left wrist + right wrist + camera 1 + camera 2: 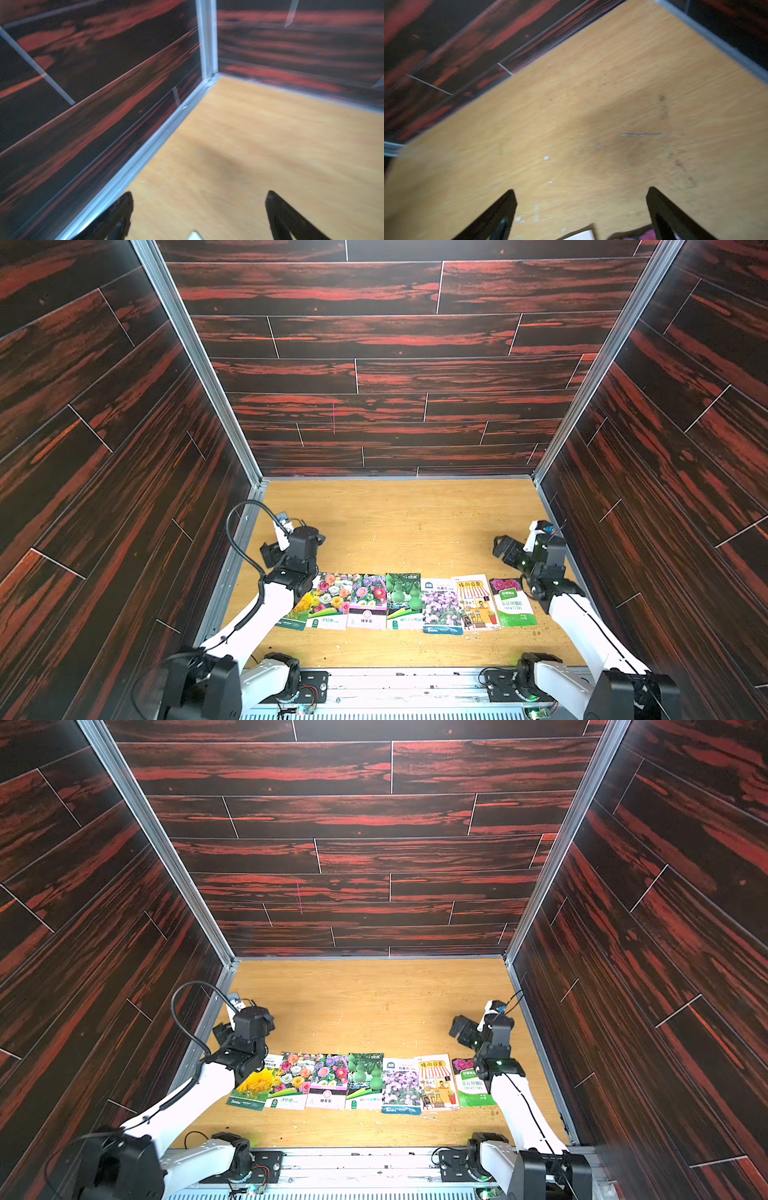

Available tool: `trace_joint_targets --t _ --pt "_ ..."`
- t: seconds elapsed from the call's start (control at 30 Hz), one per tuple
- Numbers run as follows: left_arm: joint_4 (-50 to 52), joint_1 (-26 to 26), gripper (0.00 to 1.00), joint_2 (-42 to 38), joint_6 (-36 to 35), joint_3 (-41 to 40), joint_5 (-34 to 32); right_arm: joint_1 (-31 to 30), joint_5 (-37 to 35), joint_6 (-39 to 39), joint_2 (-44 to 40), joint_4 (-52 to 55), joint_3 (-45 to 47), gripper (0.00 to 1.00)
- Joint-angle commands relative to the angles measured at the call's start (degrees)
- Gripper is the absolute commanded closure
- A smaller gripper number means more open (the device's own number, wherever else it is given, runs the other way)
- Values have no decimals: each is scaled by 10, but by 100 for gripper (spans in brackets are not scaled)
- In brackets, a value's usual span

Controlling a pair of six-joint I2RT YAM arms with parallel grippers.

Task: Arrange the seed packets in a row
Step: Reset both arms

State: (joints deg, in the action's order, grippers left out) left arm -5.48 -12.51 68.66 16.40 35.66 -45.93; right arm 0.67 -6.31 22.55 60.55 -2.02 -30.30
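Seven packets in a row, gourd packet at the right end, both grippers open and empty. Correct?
Not quite. The gourd packet sits in the middle of the row. The magenta-flower packet is at the right end, as both top views show. The rest stands: seven in the row, left gripper and right gripper open and empty.

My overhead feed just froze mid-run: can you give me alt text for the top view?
Seven seed packets lie in one row, edge to edge or slightly overlapping, across the near part of the wooden table. The left gripper and right gripper hover just behind the row's two ends, holding nothing.
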Motion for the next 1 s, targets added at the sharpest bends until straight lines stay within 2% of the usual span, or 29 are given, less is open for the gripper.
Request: trace_joint_targets --t 0.0,0.1,0.2,0.3,0.4,0.47,0.53,0.63,0.73,0.77,0.87,0.93,0.97 --pt "-111 21 0 63 -47 -4 -44 0 -113 -61 22 -62 12 1" --pt "-210 43 0 123 -54 -27 -70 0 -158 -83 19 -202 80 2" --pt "-277 60 0 172 -66 -37 -37 2 -162 -123 18 -366 154 2" --pt "-334 72 0 210 -80 -46 8 14 -122 -142 48 -483 190 2" --pt "-298 89 0 198 -75 -40 76 46 -46 -120 108 -597 213 3" --pt "-336 92 0 191 -87 -64 118 58 -7 -124 153 -673 223 6" --pt "-357 93 0 185 -91 -80 137 61 -1 -143 162 -667 209 6" --pt "-375 110 0 185 -87 -91 185 66 1 -142 229 -755 218 6" --pt "-372 114 0 184 -85 -90 196 66 12 -145 303 -842 225 5" --pt "-379 114 0 184 -94 -96 220 66 25 -149 308 -841 222 4" --pt "-438 115 0 197 -114 -125 264 66 72 -167 295 -733 175 1" --pt "-471 115 0 208 -115 -132 261 64 134 -196 291 -635 126 1" --pt "-461 115 0 205 -114 -129 263 64 133 -192 293 -656 134 1"
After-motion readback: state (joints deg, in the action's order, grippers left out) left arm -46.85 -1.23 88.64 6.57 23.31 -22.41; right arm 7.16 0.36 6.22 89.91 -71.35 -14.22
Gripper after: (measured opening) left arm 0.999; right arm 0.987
